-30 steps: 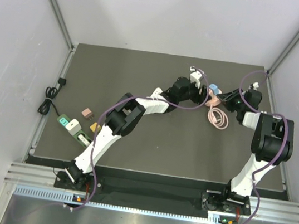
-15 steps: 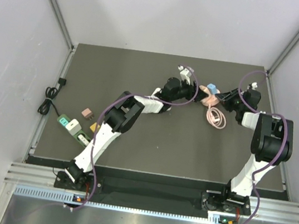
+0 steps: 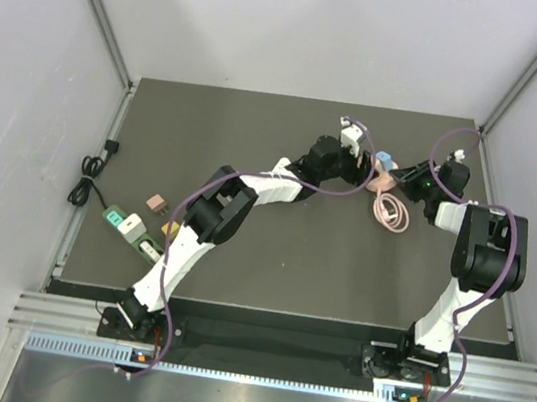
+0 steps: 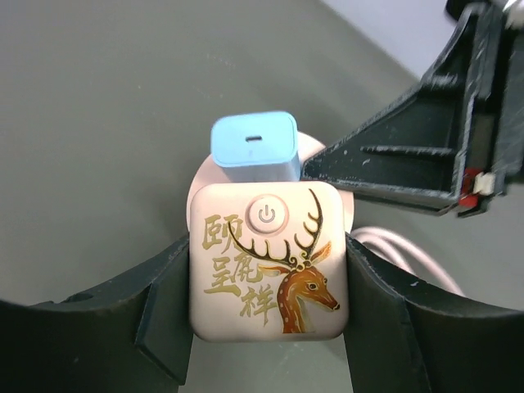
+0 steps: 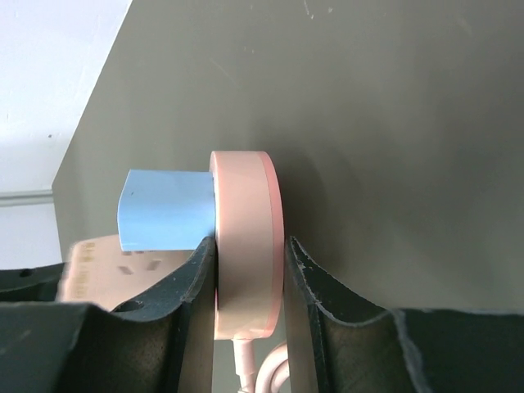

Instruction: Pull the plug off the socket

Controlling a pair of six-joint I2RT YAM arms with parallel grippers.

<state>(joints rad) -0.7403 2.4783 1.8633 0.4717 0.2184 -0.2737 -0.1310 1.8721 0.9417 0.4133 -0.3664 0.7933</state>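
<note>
My left hand (image 4: 268, 323) is closed around the pink block (image 4: 268, 262) with the deer picture, one finger on each side. My right hand (image 5: 250, 282) is clamped on the pink disc (image 5: 246, 213), whose pink cable (image 3: 391, 212) lies coiled on the worktop (image 3: 320, 259). The blue plug (image 4: 255, 147) sticks out from the disc's flat face, just beside the block's top edge. The whole cluster sits toward the far right of the worktop, between both hands.
</note>
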